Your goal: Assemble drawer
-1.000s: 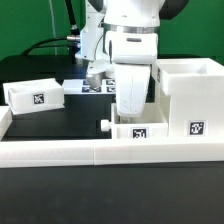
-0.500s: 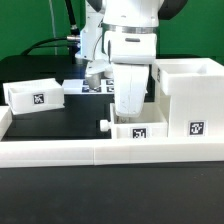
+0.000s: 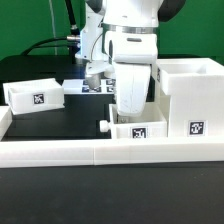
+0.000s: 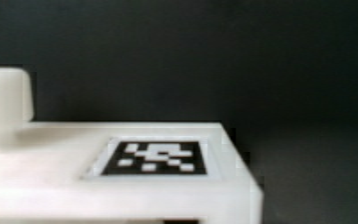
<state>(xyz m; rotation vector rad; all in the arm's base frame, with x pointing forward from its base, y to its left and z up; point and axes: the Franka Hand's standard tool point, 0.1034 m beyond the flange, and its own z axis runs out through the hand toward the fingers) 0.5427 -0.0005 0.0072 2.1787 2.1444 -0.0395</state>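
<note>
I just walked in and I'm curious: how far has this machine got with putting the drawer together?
Early on. Done: nothing looks fitted yet; the housing stands at the exterior view's right with no tray seen in it. In hand: the gripper is down over one knobbed tray beside the housing; its grip is hidden. Left: sliding that tray in, then the other tray, lying apart at the exterior view's left.

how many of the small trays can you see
2. The left tray sits alone at the exterior view's left; the middle tray is below the arm, beside the cube housing. Another could hide behind the arm.
</note>
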